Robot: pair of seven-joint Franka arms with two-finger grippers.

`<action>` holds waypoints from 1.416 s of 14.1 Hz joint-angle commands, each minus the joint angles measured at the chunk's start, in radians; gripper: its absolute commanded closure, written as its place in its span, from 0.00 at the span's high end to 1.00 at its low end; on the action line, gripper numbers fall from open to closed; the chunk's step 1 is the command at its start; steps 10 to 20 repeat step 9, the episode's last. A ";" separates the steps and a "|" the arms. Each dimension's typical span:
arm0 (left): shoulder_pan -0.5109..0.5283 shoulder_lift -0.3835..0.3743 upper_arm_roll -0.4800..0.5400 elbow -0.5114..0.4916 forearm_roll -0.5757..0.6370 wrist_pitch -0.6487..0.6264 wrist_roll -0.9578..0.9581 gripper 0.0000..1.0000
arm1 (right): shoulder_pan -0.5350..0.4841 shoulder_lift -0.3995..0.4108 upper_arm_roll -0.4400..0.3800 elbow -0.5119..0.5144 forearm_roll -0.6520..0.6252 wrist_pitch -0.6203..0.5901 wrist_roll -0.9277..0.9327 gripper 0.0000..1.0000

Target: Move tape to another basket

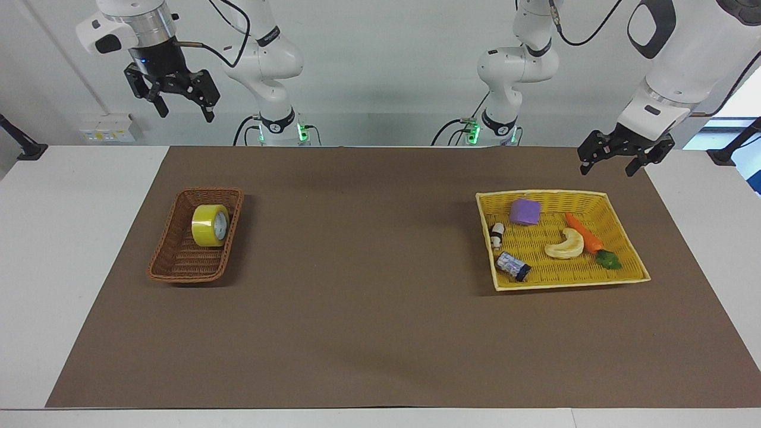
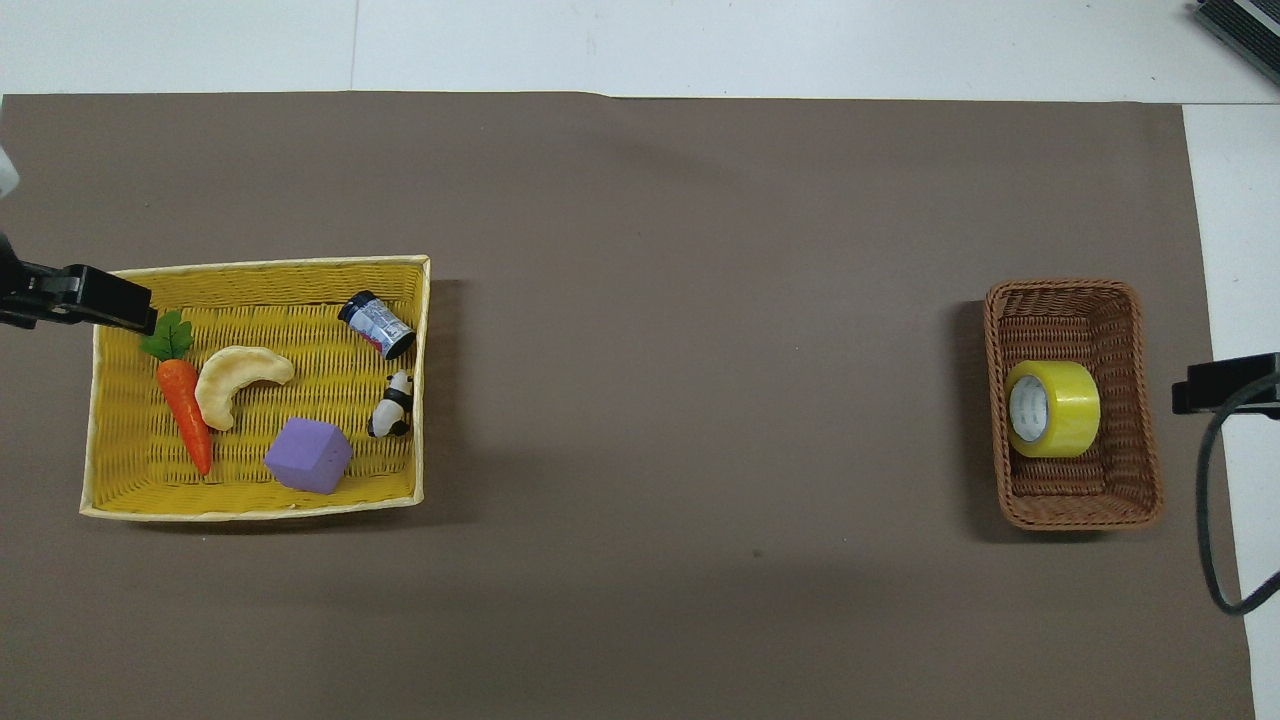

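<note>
The yellow tape (image 1: 209, 225) stands on its edge in the narrow dark brown wicker basket (image 1: 178, 270) toward the right arm's end of the table. It also shows in the overhead view (image 2: 1050, 408), in the basket (image 2: 1080, 505). My right gripper (image 1: 183, 112) is open and empty, raised high above the table edge, nearer the robots than the brown basket. Only its tip shows in the overhead view (image 2: 1225, 384). My left gripper (image 1: 609, 167) is open and empty, in the air by the yellow basket's corner, where it waits.
A wide yellow woven basket (image 1: 630, 277) toward the left arm's end holds a purple block (image 1: 525, 211), a carrot (image 1: 585, 233), a pale crescent slice (image 1: 566, 245), a small can (image 1: 513, 266) and a panda figure (image 1: 496, 233). A brown mat (image 1: 368, 309) covers the table.
</note>
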 commanded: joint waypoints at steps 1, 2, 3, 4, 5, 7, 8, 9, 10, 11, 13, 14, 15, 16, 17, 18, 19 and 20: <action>-0.002 -0.006 0.002 0.003 0.008 -0.018 -0.003 1.00 | -0.004 -0.011 0.006 -0.015 -0.009 0.008 -0.038 1.00; 0.000 -0.006 0.002 0.002 0.008 -0.018 -0.003 1.00 | -0.008 -0.011 0.004 -0.015 -0.009 0.007 -0.038 1.00; -0.002 -0.006 0.002 0.003 0.008 -0.018 -0.003 1.00 | -0.008 -0.011 0.001 -0.015 -0.009 0.004 -0.035 1.00; -0.002 -0.006 0.002 0.002 0.008 -0.018 -0.001 1.00 | -0.008 -0.011 -0.001 -0.015 -0.009 -0.001 -0.034 1.00; -0.002 -0.006 0.002 0.003 0.008 -0.018 -0.003 1.00 | -0.009 -0.011 -0.002 -0.012 -0.009 -0.001 -0.025 1.00; -0.002 -0.006 0.002 0.003 0.008 -0.018 -0.003 1.00 | -0.008 -0.009 -0.002 -0.012 -0.009 0.007 -0.015 1.00; -0.002 -0.006 0.002 0.003 0.008 -0.018 -0.003 1.00 | -0.005 -0.009 -0.001 -0.012 -0.009 0.010 -0.014 1.00; -0.002 -0.006 0.002 0.003 0.008 -0.018 -0.003 1.00 | -0.006 -0.009 -0.001 -0.012 -0.009 0.010 -0.015 1.00; -0.002 -0.006 0.002 0.003 0.008 -0.018 -0.003 1.00 | -0.006 -0.009 -0.001 -0.012 -0.009 0.010 -0.015 1.00; -0.002 -0.006 0.002 0.003 0.008 -0.018 -0.003 1.00 | -0.006 -0.009 -0.001 -0.012 -0.009 0.010 -0.015 1.00; -0.002 -0.006 0.002 0.003 0.008 -0.018 -0.003 1.00 | -0.006 -0.009 -0.001 -0.012 -0.009 0.010 -0.015 1.00; -0.002 -0.006 0.002 0.003 0.008 -0.018 -0.003 1.00 | -0.006 -0.009 -0.001 -0.012 -0.009 0.010 -0.015 1.00; -0.002 -0.006 0.002 0.003 0.008 -0.018 -0.003 1.00 | -0.006 -0.009 -0.001 -0.012 -0.009 0.010 -0.015 1.00; -0.002 -0.006 0.002 0.003 0.008 -0.018 -0.003 1.00 | -0.006 -0.009 -0.001 -0.012 -0.009 0.010 -0.015 1.00; -0.002 -0.006 0.002 0.003 0.008 -0.018 -0.003 1.00 | -0.006 -0.009 -0.001 -0.012 -0.009 0.010 -0.015 1.00; -0.002 -0.006 0.002 0.003 0.008 -0.018 -0.003 1.00 | -0.006 -0.009 -0.001 -0.012 -0.009 0.010 -0.015 1.00; -0.002 -0.006 0.002 0.003 0.008 -0.018 -0.003 1.00 | -0.006 -0.009 -0.001 -0.012 -0.009 0.010 -0.015 1.00; -0.002 -0.006 0.002 0.003 0.008 -0.018 -0.003 1.00 | -0.006 -0.009 -0.001 -0.012 -0.009 0.010 -0.015 1.00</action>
